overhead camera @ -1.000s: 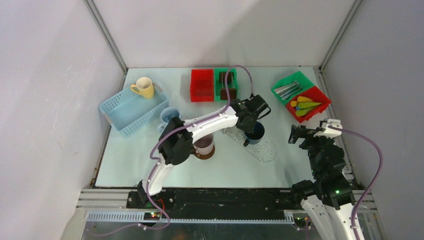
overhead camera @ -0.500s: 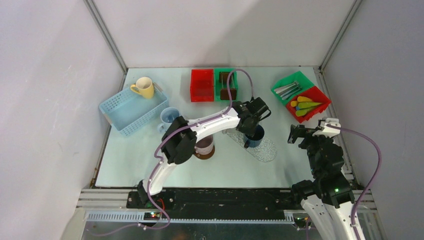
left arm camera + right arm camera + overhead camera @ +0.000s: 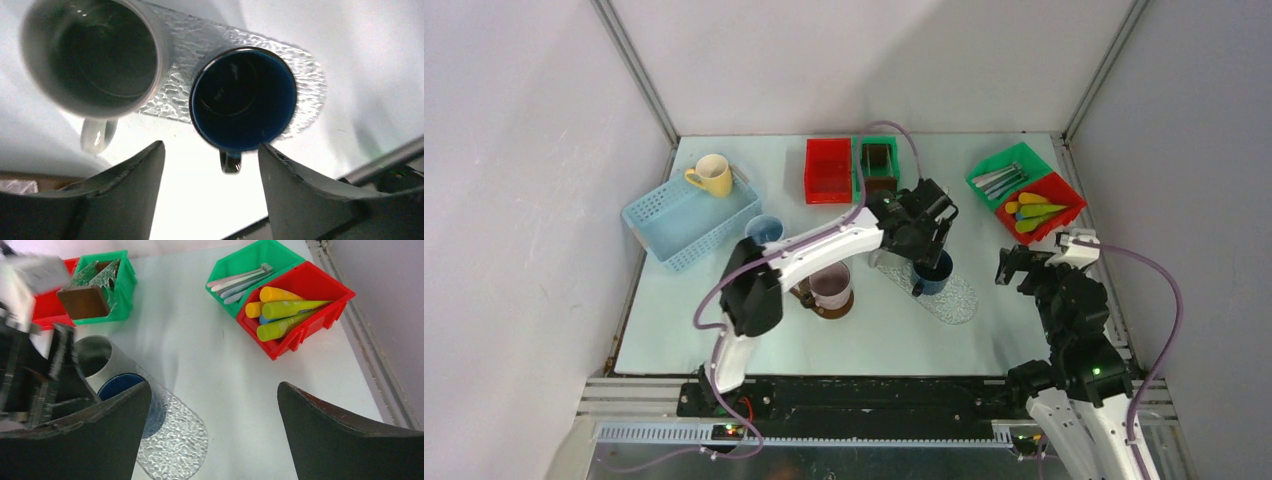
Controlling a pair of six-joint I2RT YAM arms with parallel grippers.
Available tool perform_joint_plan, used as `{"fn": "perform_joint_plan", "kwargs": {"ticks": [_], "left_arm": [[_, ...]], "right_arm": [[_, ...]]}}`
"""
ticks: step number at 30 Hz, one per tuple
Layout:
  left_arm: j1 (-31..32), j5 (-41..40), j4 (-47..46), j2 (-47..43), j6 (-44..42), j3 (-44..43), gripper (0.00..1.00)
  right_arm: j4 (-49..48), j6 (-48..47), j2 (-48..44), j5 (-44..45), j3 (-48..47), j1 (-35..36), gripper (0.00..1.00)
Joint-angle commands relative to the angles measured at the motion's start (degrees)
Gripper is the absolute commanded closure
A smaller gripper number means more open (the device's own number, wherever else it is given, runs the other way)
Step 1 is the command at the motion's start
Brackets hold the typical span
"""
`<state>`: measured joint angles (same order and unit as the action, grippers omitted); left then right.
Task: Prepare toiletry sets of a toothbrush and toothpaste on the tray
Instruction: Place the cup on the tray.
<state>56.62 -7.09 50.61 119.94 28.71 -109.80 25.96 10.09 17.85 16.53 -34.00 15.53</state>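
Observation:
Pale toothbrushes (image 3: 996,180) (image 3: 240,280) lie in a green bin at the back right. Yellow, lime and blue toothpaste tubes (image 3: 1032,212) (image 3: 282,307) fill the red bin beside it. The clear textured tray (image 3: 954,298) (image 3: 172,440) (image 3: 305,65) lies mid-table and carries a dark blue mug (image 3: 932,270) (image 3: 243,97). A pale mug (image 3: 95,55) (image 3: 92,355) stands next to it at the tray's far end. My left gripper (image 3: 929,240) (image 3: 211,147) hovers open just above the blue mug's handle, holding nothing. My right gripper (image 3: 1014,265) (image 3: 215,385) hangs open and empty right of the tray.
A blue basket (image 3: 689,220) holding a yellow mug (image 3: 712,175) sits at the back left. A light blue mug (image 3: 764,230) and a mug on a brown coaster (image 3: 832,290) stand left of the tray. A red bin (image 3: 828,170) and a green bin with coasters (image 3: 879,165) are at the back.
My left gripper has opened and let go of the blue mug, which stays on the tray, and the arm has drawn back a little. The right arm has barely moved.

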Motion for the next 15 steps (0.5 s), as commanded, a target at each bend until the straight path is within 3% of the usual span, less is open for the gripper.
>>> {"fn": "perform_joint_plan", "kwargs": {"ticks": [1,9,15], "left_arm": [[0.02,-1.72,2.27,-10.93,0.35,-0.41,0.21],[-5.71,-6.11,4.55,-24.63,-2.34,0.41,0.02],[-16.7,-9.01,4.83,-35.35,-5.52,6.42,0.0]], "right_arm": [[2.49,2.68,4.9,-3.8,-4.97,0.15,0.02],[11.73,4.77,22.11,-13.72,-14.38,0.35,0.07],[15.67,2.68,31.75,-15.82,-20.1,1.5,0.12]]}}
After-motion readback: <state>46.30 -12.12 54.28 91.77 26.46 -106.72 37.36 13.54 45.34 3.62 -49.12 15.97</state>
